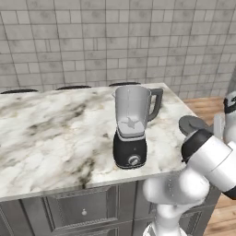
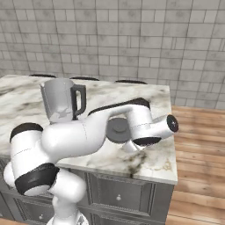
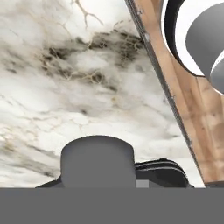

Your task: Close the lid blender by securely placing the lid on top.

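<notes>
While pinched in claw (image 3: 98,186): lid (image 2: 117,130), dark grey flat disc, raised over veined marble counter (image 2: 158,162); beyond, blender (image 1: 132,129), translucent tapered jar.

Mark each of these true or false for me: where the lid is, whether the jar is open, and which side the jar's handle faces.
1. The lid is seated on the blender. False: it lies on the counter, beside the blender, toward the counter's right end.
2. The blender jar is open at the top. True.
3. In the left base view, the jar's handle points to the right. True.
4. The blender lies tipped on its side. False: it stands upright on its black base.
5. The lid sits near the counter's front right edge. True.
</notes>
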{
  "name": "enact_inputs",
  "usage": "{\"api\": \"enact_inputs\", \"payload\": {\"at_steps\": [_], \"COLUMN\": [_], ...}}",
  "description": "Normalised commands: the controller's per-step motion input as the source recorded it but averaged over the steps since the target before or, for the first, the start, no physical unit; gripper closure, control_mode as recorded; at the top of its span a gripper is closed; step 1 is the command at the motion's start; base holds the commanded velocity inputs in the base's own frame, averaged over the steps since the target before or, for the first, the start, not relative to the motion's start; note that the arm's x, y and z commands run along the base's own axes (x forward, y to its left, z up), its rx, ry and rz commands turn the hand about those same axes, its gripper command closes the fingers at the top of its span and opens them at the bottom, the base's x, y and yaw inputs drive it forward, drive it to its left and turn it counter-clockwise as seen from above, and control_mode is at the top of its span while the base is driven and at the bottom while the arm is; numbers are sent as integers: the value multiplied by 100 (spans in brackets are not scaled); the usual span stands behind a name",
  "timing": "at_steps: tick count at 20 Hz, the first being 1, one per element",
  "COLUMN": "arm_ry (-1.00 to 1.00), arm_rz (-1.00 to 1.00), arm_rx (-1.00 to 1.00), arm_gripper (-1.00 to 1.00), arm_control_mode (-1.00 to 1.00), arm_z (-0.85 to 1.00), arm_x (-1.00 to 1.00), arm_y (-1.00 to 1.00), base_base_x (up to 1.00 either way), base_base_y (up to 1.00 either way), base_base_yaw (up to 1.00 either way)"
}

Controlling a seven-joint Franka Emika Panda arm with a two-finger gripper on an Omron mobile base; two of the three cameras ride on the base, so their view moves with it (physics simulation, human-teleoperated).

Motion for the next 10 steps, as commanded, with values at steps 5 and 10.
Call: {"api": "enact_inputs", "payload": {"at_steps": [5, 10], "arm_ry": [-16, -13], "arm_rz": [-4, -2], "arm_rx": [0, 0], "arm_gripper": [100, 100], "arm_control_mode": [-100, -100], "arm_z": [71, 84], "arm_x": [-30, -25], "arm_y": [39, 15], "base_base_x": [0, 0], "base_base_y": [0, 0], "base_base_yaw": [0, 0]}}
